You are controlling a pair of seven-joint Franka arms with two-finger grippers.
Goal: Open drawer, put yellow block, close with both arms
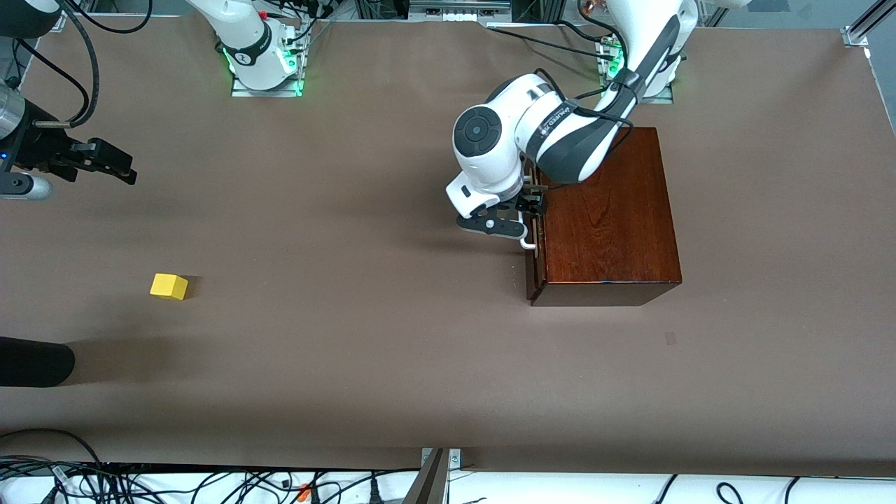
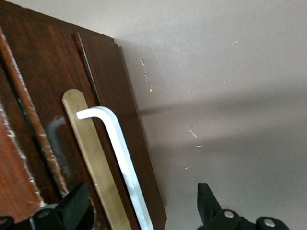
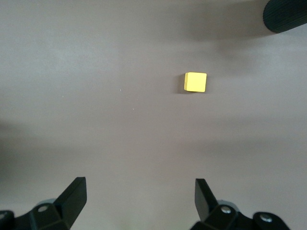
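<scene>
The dark wooden box [image 1: 609,210] stands toward the left arm's end of the table. Its drawer [image 1: 532,274] is shut, and the drawer's front [image 2: 122,96] faces the right arm's end. My left gripper [image 1: 530,208] is open in front of the drawer, with its fingers on either side of the white bar handle [image 2: 120,153] and not closed on it [image 2: 141,211]. The yellow block [image 1: 169,286] lies on the table toward the right arm's end. My right gripper [image 1: 112,162] is open and empty, up in the air. In the right wrist view it [image 3: 139,201] is apart from the block [image 3: 195,82].
A black rounded object [image 1: 31,361] lies at the table's edge nearer to the front camera than the block; it also shows in the right wrist view [image 3: 285,14]. Cables [image 1: 210,483] run along the front edge. The brown table [image 1: 350,315] spreads between block and box.
</scene>
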